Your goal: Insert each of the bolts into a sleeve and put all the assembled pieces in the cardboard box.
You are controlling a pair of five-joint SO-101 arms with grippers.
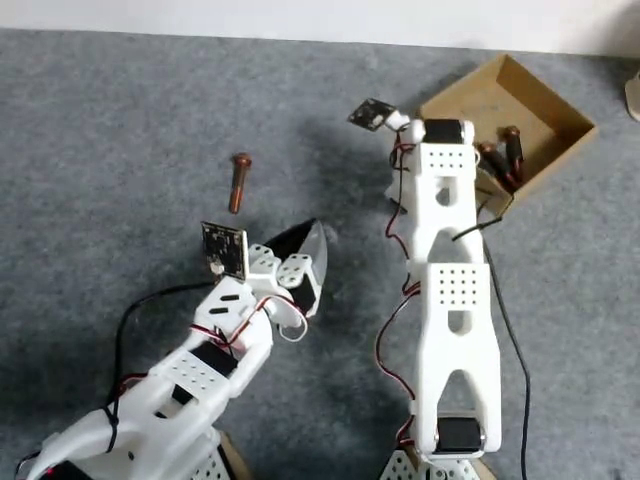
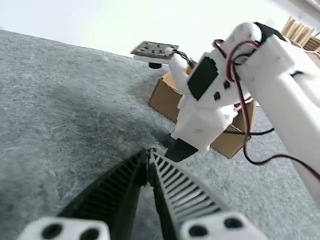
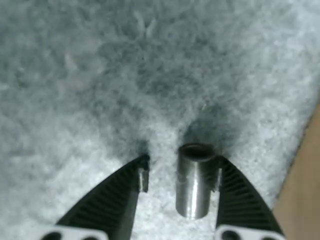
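Your right pincer (image 3: pixel 181 167) stands open around an upright sleeve (image 3: pixel 195 182) on the grey surface (image 1: pixel 120 120). The sleeve touches one finger only, just beside the cardboard box (image 1: pixel 515 100) at far right. Assembled pieces (image 1: pixel 503 155) lie inside the box. Your left pincer (image 2: pixel 148 152) is closed and empty, and a bolt (image 1: pixel 239 182) lies just beyond it.

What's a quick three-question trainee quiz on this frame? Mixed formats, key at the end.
1. True or false: the left pincer is shut with nothing in it.
2. Fill in: inside the open right pincer sits a metal ____.
3. Where does the loose bolt lie? A) on top of an arm B) on the grey mat C) in the right pincer
Key: 1 true; 2 sleeve; 3 B.
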